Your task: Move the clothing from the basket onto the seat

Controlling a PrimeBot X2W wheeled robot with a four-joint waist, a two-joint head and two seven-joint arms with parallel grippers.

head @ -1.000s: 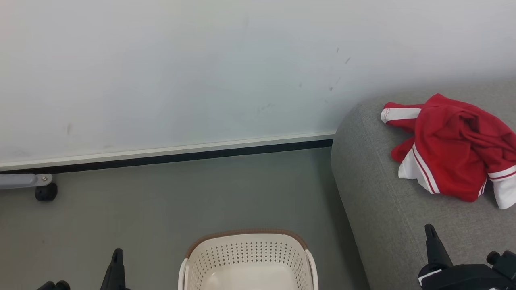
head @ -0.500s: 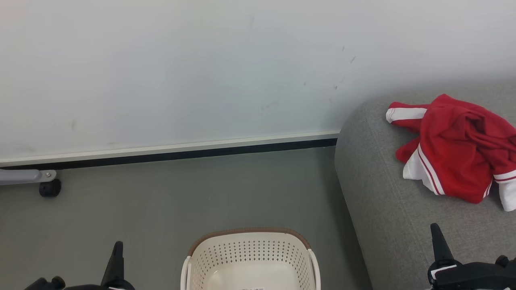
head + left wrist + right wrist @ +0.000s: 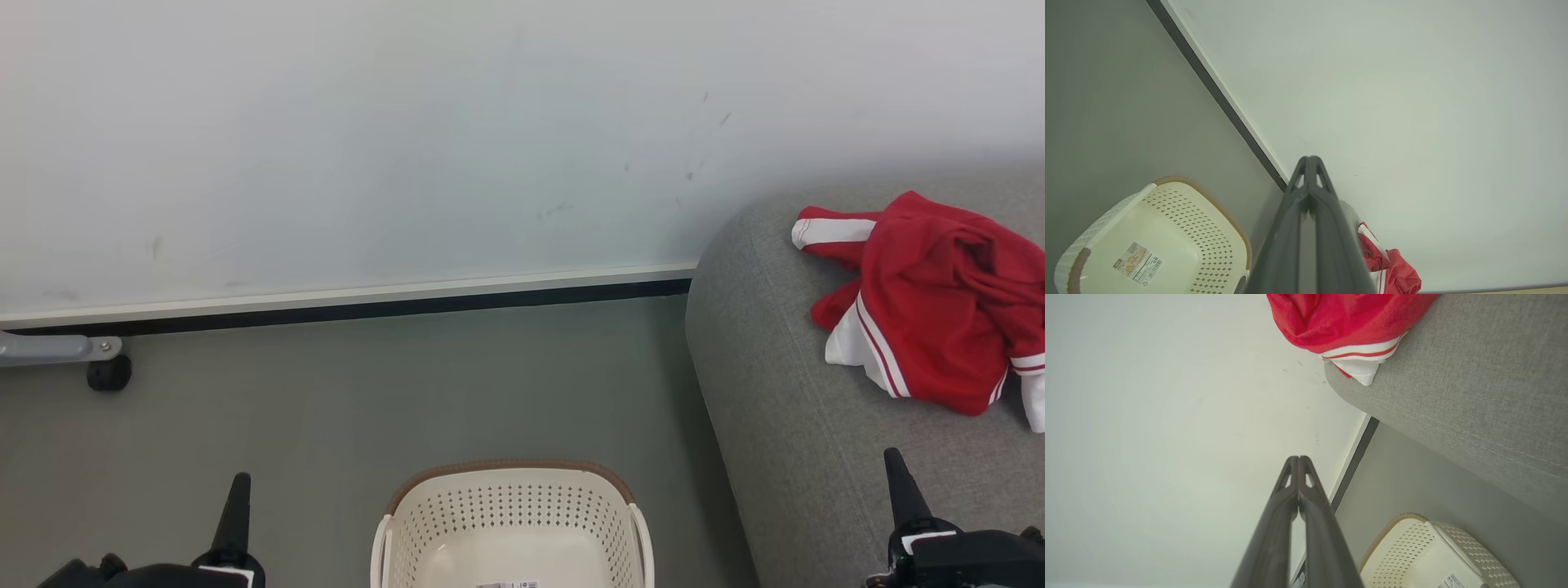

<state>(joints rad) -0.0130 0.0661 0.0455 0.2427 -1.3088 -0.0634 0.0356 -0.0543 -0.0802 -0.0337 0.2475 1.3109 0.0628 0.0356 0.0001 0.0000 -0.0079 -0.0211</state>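
The red clothing (image 3: 939, 302) with white stripes lies crumpled on the grey seat (image 3: 775, 392) at the right; it also shows in the right wrist view as clothing (image 3: 1347, 318) on the seat (image 3: 1474, 396). The cream basket (image 3: 510, 523) with a brown rim stands on the floor at bottom centre, its inside bare but for a label; the left wrist view shows the basket (image 3: 1159, 241) too. My left gripper (image 3: 239, 482) is shut and empty, left of the basket. My right gripper (image 3: 891, 457) is shut and empty over the seat's front.
A white wall with a dark skirting strip (image 3: 367, 310) runs behind the grey floor (image 3: 367, 400). A grey metal leg with a black caster (image 3: 108, 372) stands at the far left by the wall.
The whole head view has shifted slightly, so the camera moved. Both grippers stay shut at the bottom corners. The clothing and basket lie as before.
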